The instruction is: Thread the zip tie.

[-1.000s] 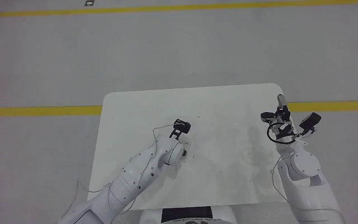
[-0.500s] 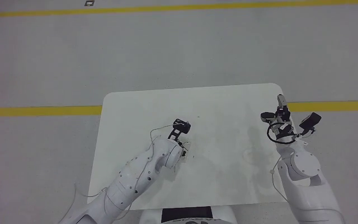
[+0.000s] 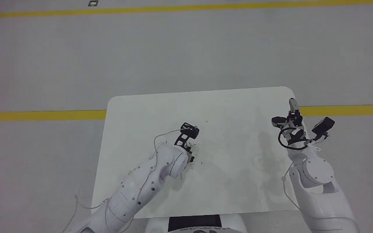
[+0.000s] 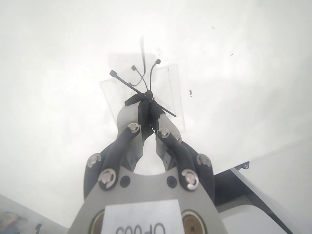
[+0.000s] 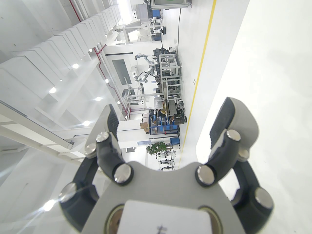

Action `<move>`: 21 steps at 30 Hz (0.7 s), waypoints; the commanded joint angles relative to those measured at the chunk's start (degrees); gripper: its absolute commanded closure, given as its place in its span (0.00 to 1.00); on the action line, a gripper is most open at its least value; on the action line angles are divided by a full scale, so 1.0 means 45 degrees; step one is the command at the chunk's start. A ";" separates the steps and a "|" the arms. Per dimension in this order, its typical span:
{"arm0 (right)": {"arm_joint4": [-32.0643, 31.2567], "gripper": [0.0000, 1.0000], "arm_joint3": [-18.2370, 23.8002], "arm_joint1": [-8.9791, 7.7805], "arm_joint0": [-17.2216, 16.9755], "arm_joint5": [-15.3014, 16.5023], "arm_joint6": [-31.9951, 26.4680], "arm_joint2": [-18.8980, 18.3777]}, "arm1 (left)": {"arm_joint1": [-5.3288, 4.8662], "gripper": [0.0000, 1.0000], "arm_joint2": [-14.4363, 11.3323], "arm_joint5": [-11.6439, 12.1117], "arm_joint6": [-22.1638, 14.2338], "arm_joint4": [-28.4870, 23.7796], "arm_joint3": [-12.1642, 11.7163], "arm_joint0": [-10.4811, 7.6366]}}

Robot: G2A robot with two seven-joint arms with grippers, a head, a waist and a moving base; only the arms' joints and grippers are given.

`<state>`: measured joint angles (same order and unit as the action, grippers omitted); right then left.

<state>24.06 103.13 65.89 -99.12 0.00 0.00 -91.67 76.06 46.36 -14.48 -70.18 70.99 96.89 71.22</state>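
**Left gripper (image 4: 146, 101) clenched on zip ties (image 4: 146, 91) at mid-table**

Both arms reach in from the white table's near side. Left arm (image 3: 154, 177) lies across the near half, its wrist at about the table's middle. Right arm (image 3: 315, 175) stands at the table's right edge, well apart from the left, with its wrist raised and pointing away from the robot's body.

Right gripper (image 5: 169, 108) is spread wide with nothing between its fingers. Its camera looks out past the table edge over the floor and its yellow line.

A clear sheet (image 4: 173, 91) lies flat on the table directly under the left gripper's tips. Whether it is a plain sheet or a shallow tray cannot be told.

The left gripper's black pads (image 4: 142, 109) are pressed together on the black zip ties, which fan out from the pinch above the sheet. A straight tie (image 4: 126, 83) runs slantwise through the pinch, its square head on one side and its thin tail sticking out on the other. Two curved ties (image 4: 151, 74) bend up from the same spot, each ending in a small head. A blurred dark strip (image 4: 142, 49) rises between them; it may be another tie.

A few dark specks (image 4: 190, 93) lie on the table just beside the sheet and farther off.
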 commanded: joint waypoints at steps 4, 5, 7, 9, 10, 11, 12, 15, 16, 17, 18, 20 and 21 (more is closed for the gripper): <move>0.0000 0.00 0.0000 0.0000 0.0000 0.0000 0.0000 0.0000 | -0.0021 1.00 0.0046 0.0027 0.0081 0.0007 0.0098 0.0047; 0.0000 0.00 0.0000 0.0000 0.0000 0.0000 0.0000 0.0000 | -0.0024 1.00 0.0063 0.0024 0.0119 0.0009 0.0112 0.0051; 0.0000 0.00 0.0000 0.0000 0.0000 0.0000 0.0000 0.0000 | -0.0032 1.00 0.0096 0.0044 0.0181 -0.0010 0.0114 0.0057; 0.0000 0.00 0.0000 0.0000 0.0000 0.0000 0.0000 0.0000 | -0.0035 1.00 0.0126 0.0068 0.0248 -0.0049 0.0087 0.0048; 0.0000 0.00 0.0000 0.0000 0.0000 0.0000 0.0000 0.0000 | -0.0035 1.00 0.0138 0.0081 0.0275 -0.0064 0.0049 0.0029; 0.0000 0.00 0.0000 0.0000 0.0000 0.0000 0.0000 0.0000 | -0.0033 1.00 0.0151 0.0084 0.0306 -0.0088 -0.0021 0.0005; 0.0000 0.00 0.0000 0.0000 0.0000 0.0000 0.0000 0.0000 | -0.0026 1.00 0.0154 0.0096 0.0353 -0.0121 -0.0139 -0.0036; 0.0000 0.00 0.0000 0.0000 0.0000 0.0000 0.0000 0.0000 | 0.0002 1.00 0.0125 0.0085 0.0404 -0.0217 -0.0437 -0.0156; 0.0000 0.00 0.0000 0.0000 0.0000 0.0000 0.0000 0.0000 | 0.0019 1.00 0.0091 0.0102 0.0409 -0.0280 -0.0572 -0.0218; 0.0000 0.00 0.0000 0.0000 0.0000 0.0000 0.0000 0.0000 | 0.0032 1.00 0.0072 0.0120 0.0411 -0.0330 -0.0682 -0.0272; 0.0000 0.00 0.0000 0.0000 0.0000 0.0000 0.0000 0.0000 | 0.0045 1.00 0.0055 0.0122 0.0427 -0.0371 -0.0792 -0.0329; 0.0000 0.00 0.0000 0.0000 0.0000 0.0000 0.0000 0.0000 | 0.0075 1.00 0.0002 0.0122 0.0444 -0.0456 -0.0972 -0.0441; 0.0000 0.00 0.0000 0.0000 0.0000 0.0000 0.0000 0.0000 | 0.0086 1.00 -0.0020 0.0117 0.0439 -0.0483 -0.1021 -0.0477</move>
<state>24.06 103.13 65.89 -99.12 0.00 0.00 -91.67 76.40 46.38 -13.92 -68.19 68.94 92.53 69.23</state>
